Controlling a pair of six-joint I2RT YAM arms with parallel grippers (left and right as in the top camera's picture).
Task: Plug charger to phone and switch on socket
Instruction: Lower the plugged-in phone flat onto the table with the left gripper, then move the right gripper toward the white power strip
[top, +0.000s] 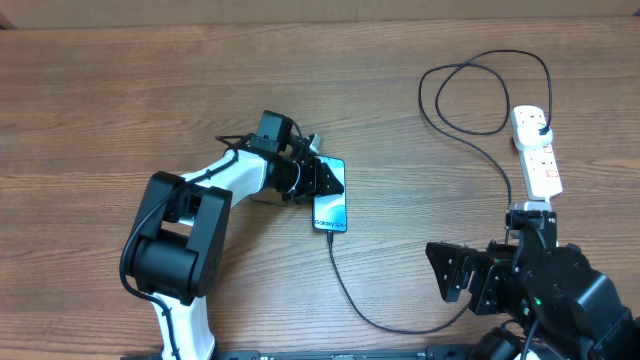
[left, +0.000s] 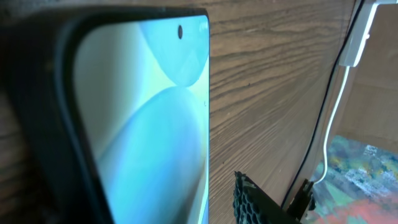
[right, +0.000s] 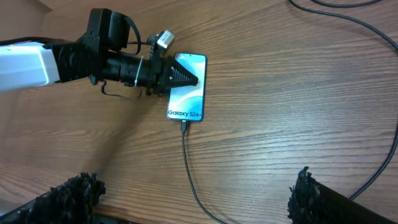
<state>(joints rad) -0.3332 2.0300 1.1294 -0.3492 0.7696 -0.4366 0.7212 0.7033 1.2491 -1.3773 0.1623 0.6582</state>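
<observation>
Phone (left: 143, 124): screen up, centre of your overhead frame.
Left gripper (right: 186, 76): jaws partly parted over the phone's top end; one pad stands clear of its edge.
Charger (right: 186, 162): its plug meets the phone's lower end.
Right gripper (right: 193, 196): lower right, jaws wide and empty.
Socket (top: 535, 150): upper right.

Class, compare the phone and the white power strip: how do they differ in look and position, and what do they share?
Colour: the phone shows a light blue screen in a dark rim; the power strip is white with red markings.
Place: the phone lies near the middle of the table, the left tool at its top end; the power strip sits near the right edge.
Shared: both lie flat, joined by the black cable.
</observation>
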